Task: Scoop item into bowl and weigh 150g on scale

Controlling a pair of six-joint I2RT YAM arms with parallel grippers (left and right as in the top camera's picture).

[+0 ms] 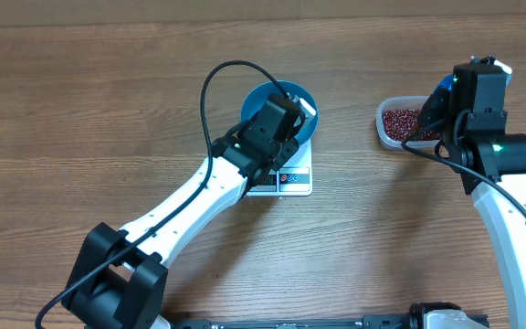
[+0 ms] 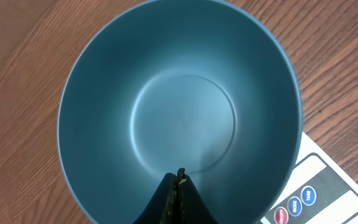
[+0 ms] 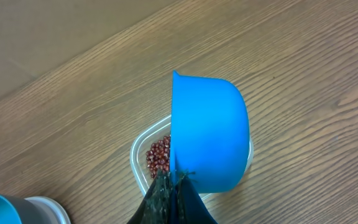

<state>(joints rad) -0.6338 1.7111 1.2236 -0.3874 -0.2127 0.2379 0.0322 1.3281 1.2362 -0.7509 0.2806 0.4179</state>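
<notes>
One deep blue bowl [image 2: 182, 118] on one white square scale [image 1: 297, 179], left claw [image 2: 179, 177] pinched closed over it. At 3 o'clock: right claw [image 3: 178, 182] clamping one blue scoop [image 3: 209, 137] over one clear plastic tub [image 1: 383, 128] of red-brown beans [image 1: 402, 121].

left arm [image 1: 190, 196] over bowl [image 1: 263, 96], scoop [image 3: 207, 134] over tub [image 3: 133, 154] — blocking

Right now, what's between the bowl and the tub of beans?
Only bare table. The overhead view shows nothing lying between the bowl and the tub.
</notes>
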